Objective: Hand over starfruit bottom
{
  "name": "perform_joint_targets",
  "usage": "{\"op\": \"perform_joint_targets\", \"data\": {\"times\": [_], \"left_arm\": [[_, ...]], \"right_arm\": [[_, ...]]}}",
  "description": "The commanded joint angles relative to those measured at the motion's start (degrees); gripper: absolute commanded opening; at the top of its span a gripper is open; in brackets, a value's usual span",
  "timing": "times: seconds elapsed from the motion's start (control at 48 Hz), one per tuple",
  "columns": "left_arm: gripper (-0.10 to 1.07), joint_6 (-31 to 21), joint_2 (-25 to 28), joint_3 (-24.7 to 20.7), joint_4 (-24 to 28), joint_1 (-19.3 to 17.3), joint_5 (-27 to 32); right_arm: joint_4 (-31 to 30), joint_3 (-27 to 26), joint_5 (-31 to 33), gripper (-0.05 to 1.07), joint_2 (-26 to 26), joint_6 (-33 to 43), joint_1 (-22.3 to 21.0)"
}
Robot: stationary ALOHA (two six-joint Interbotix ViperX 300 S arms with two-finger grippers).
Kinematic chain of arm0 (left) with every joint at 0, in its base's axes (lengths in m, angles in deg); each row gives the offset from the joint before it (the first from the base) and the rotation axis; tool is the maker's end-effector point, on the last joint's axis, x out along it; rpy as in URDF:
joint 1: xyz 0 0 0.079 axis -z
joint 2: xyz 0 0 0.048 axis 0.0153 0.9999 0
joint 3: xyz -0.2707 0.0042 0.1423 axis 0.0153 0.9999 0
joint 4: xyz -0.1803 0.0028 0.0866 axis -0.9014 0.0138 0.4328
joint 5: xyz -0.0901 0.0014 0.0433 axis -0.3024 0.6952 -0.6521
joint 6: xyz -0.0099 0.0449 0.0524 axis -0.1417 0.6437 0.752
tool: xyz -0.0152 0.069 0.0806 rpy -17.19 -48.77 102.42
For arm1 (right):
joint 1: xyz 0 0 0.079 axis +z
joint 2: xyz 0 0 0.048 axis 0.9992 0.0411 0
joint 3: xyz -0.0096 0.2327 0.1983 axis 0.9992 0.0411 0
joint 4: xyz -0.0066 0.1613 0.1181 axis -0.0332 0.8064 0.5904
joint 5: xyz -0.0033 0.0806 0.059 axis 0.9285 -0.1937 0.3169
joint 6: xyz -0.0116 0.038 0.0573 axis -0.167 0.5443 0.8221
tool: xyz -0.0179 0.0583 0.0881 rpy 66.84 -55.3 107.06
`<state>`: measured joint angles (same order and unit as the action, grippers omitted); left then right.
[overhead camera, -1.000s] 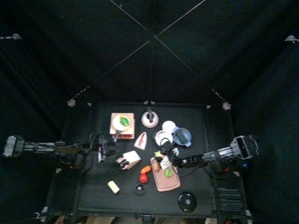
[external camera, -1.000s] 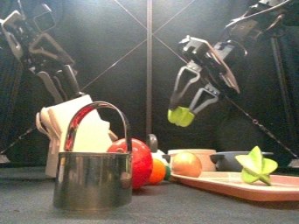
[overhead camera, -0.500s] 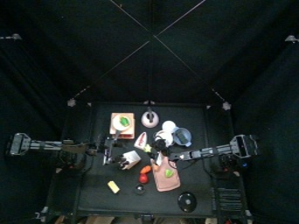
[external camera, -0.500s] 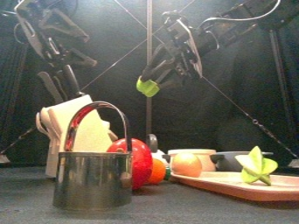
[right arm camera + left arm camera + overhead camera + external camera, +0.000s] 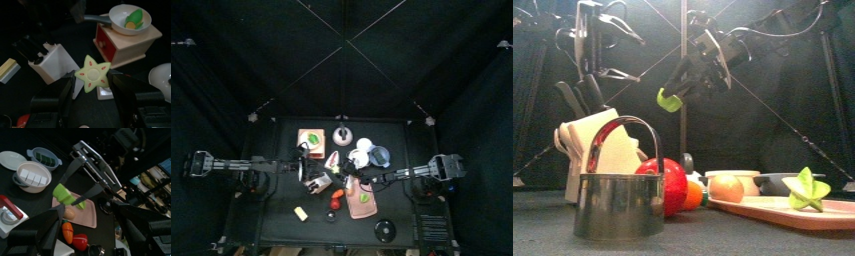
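right gripper [image 5: 676, 93]: clamped on starfruit piece [image 5: 668, 99], held high over the table's middle | left gripper [image 5: 591, 50]: jaws spread wide, empty, raised just beside it | more starfruit [image 5: 806, 190]: on tray [image 5: 767, 211]

The top view looks straight down from far above, the worktop [image 5: 271, 185] small at lower centre. The front view sits at worktop level, close. Both wrist views look past their jaws and share the starfruit piece [image 5: 65, 195].
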<state>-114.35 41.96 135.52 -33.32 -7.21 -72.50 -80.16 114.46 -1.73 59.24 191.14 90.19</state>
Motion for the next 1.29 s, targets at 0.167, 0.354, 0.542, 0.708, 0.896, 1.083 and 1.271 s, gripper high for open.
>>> {"op": "perform_joint_targets", "data": {"times": [0.167, 0.354, 0.542, 0.708, 0.896, 1.083, 1.271], "left_arm": [[1.04, 0.18, 2.90, -1.14, -5.19, -0.53, -0.53], [1.03, 0.18, 6.06, -2.11, -5.54, -1.23, -2.11], [1.03, 0.09, 9.93, -2.29, -6.50, -1.41, -7.21], [1.03, 0.26, 13.10, -2.29, -8.00, -2.90, -11.07], [1.03, 0.26, 14.50, -2.37, -8.09, -4.48, -13.97], [1.03, 0.26, 14.50, -2.81, -8.09, -5.10, -14.33], [1.03, 0.26, 15.73, -3.87, -8.09, -5.27, -14.24]], "right_arm": [[-7.38, -2.55, 0.62, 0.71, -0.79, 0.00, 0.00], [-9.49, -1.93, 1.85, 0.71, -0.26, 0.09, 0.00], [-9.40, -0.88, 4.31, 0.71, -0.18, 0.26, 0.09], [-9.40, -0.79, 6.68, 0.71, -0.26, 0.26, 0.26], [-9.67, -0.88, 6.59, 0.71, -0.09, 0.18, 1.23], [-9.76, -0.97, 6.59, 0.72, 0.00, 0.26, 1.58], [-9.76, -1.05, 6.59, 0.71, 0.09, 0.26, 1.93]]}}
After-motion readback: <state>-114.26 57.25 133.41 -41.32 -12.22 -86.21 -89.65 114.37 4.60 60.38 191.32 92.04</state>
